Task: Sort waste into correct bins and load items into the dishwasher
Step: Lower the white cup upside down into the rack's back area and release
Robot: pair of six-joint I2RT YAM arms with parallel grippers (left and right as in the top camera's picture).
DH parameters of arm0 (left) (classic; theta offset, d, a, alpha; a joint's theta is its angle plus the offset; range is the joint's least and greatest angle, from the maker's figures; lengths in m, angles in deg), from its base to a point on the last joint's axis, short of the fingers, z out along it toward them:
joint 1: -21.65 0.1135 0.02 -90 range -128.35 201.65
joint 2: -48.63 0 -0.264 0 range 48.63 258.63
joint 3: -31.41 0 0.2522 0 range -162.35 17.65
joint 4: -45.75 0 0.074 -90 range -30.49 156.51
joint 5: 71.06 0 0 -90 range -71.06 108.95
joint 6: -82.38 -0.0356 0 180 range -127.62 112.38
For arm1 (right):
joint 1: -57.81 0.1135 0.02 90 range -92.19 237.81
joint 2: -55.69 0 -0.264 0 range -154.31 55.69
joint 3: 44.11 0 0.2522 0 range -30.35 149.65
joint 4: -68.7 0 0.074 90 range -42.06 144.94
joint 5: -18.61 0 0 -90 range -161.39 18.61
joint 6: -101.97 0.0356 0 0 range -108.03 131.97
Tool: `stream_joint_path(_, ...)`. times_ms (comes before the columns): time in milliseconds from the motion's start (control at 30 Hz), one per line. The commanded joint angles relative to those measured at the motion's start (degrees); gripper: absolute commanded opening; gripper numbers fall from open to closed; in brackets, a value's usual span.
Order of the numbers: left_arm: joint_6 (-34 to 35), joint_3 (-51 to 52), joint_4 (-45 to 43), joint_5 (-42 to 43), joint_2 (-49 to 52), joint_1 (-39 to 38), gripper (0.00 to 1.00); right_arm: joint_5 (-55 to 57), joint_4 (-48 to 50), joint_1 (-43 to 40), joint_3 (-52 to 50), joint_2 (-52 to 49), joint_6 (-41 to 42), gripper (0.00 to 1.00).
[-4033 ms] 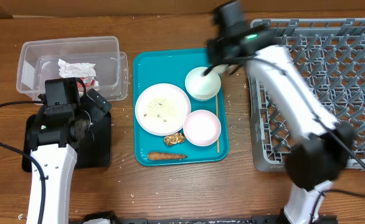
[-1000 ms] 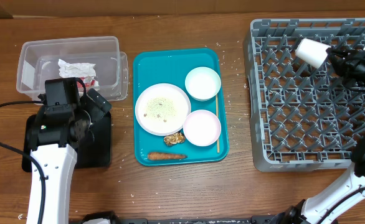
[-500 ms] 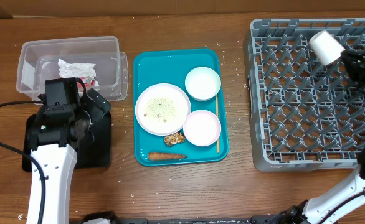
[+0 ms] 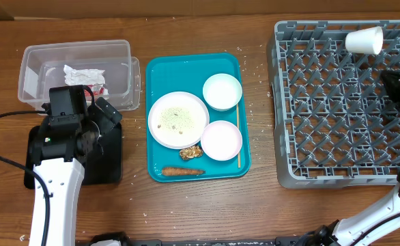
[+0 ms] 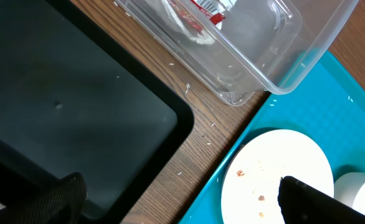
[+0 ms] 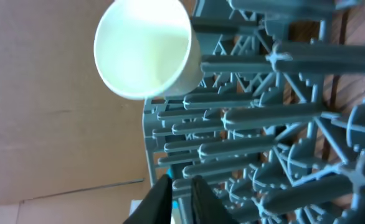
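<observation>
Cup (image 4: 364, 41) lies on its side on top of the rack (image 4: 336, 137), by the far edge, about midway across. Nothing holds it. The right end effector (image 4: 396, 87) is a dark shape at the edge of the overhead view, near the cup but apart from it. Its fingers are nearly closed.

The left end effector (image 5: 182, 202) hangs over the black tray (image 5: 76, 106) with its fingers wide apart and nothing between them. The tub (image 4: 77, 72), with paper and a red wrapper inside, sits just beyond.

I think the cup step is not done yet. The plate (image 4: 178, 119), the far bowl (image 4: 222, 91) and the near bowl (image 4: 221, 140) wait on the teal tray (image 4: 160, 68), in the middle of the table (image 4: 254, 205).

Next, the right arm needs to go back to the cup and close on it. The plate has rice on it, so the bowls look easier to take after the cup.
</observation>
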Motion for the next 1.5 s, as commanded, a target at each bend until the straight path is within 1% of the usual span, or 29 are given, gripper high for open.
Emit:
stream_joint_path(0,0.37,-0.59,-0.04,0.09,-0.24,0.22,1.0,0.7,0.39,1.16,3.32,3.26,-4.59,0.22)
stream_joint_path(33,0.35,-0.59,-0.07,0.09,-0.24,0.22,1.0,1.11,0.39,1.7,4.17,4.28,-4.94,0.26)
stream_joint_path(100,0.35,-0.59,-0.04,0.11,-0.24,0.22,1.0,3.63,-0.24,2.75,5.66,5.79,-4.94,0.3)
stream_joint_path(167,0.35,-0.59,-0.04,0.09,-0.24,0.22,1.0,8.7,-2.05,4.57,7.8,7.48,-5.79,0.36)
stream_joint_path(200,0.35,-0.59,-0.04,0.09,-0.24,0.22,1.0,12.66,-4.11,5.9,9.44,8.33,-7.52,0.38)
stream_joint_path(267,0.37,-0.59,-0.04,0.09,-0.24,0.22,1.0,21.38,-9.31,8.61,12.79,9.27,-11.5,0.4)
stream_joint_path(367,0.37,-0.59,-0.04,0.09,-0.24,0.22,1.0,40.28,-18.62,14.51,19.26,9.49,-18.86,0.45)
stream_joint_path(400,0.35,-0.59,-0.04,0.09,-0.24,0.22,1.0,46.38,-20.24,16.44,20.59,9.46,-20.26,0.46)
stream_joint_path(467,0.35,-0.59,-0.07,0.09,-0.24,0.22,1.0,59.41,-21.68,20.55,22.14,9.46,-22.21,0.49)
stream_joint_path(533,0.37,-0.59,-0.04,0.09,-0.24,0.22,1.0,69.77,-21.46,23.71,22.18,9.2,-23.15,0.48)
stream_joint_path(600,0.37,-0.59,-0.04,0.09,-0.24,0.22,1.0,76.76,-21.14,25.9,22.18,7.61,-23.32,0.49)
stream_joint_path(700,0.37,-0.59,-0.04,0.09,-0.24,0.22,1.0,77.77,-19.65,25.83,22.18,3.91,-23.08,0.59)
stream_joint_path(733,0.37,-0.59,-0.04,0.09,-0.24,0.22,1.0,77.81,-19.17,25.57,22.18,3.23,-23.08,0.65)
stream_joint_path(767,0.37,-0.59,-0.04,0.09,-0.24,0.22,1.0,77.99,-18.21,25.09,22.18,2.23,-23.06,0.82)
stream_joint_path(800,0.37,-0.59,-0.04,0.09,-0.24,0.22,1.0,77.96,-17.62,24.81,22.18,1.62,-23.06,0.87)
stream_joint_path(833,0.37,-0.59,-0.07,0.11,-0.24,0.22,1.0,77.59,-17.03,24.57,22.18,1.05,-23.12,0.95)
stream_joint_path(867,0.37,-0.59,-0.07,0.09,-0.24,0.22,1.0,77.02,-16.63,24.46,22.18,0.68,-23.19,1.0)
stream_joint_path(1033,0.37,-0.59,-0.04,0.09,-0.24,0.22,1.0,68.81,-16.28,24.46,22.18,0.09,-24.81,0.99)
stream_joint_path(1100,0.37,-0.59,-0.04,0.09,-0.24,0.22,1.0,66.47,-15.91,24.57,22.18,0.09,-24.81,0.94)
stream_joint_path(1133,0.35,-0.59,-0.07,0.09,-0.24,0.22,1.0,65.81,-15.76,24.68,22.18,0.09,-24.79,0.86)
stream_joint_path(1200,0.37,-0.59,-0.04,0.11,-0.24,0.22,1.0,65.81,-15.76,24.74,22.18,0.04,-24.79,0.76)
stream_joint_path(1333,0.37,-0.59,-0.04,0.09,-0.24,0.22,1.0,65.81,-15.8,24.72,22.12,0.02,-24.79,0.66)
stream_joint_path(1467,0.37,-0.59,-0.04,0.09,-0.24,0.22,1.0,65.75,-16.39,24.72,22.12,0.02,-24.74,0.41)
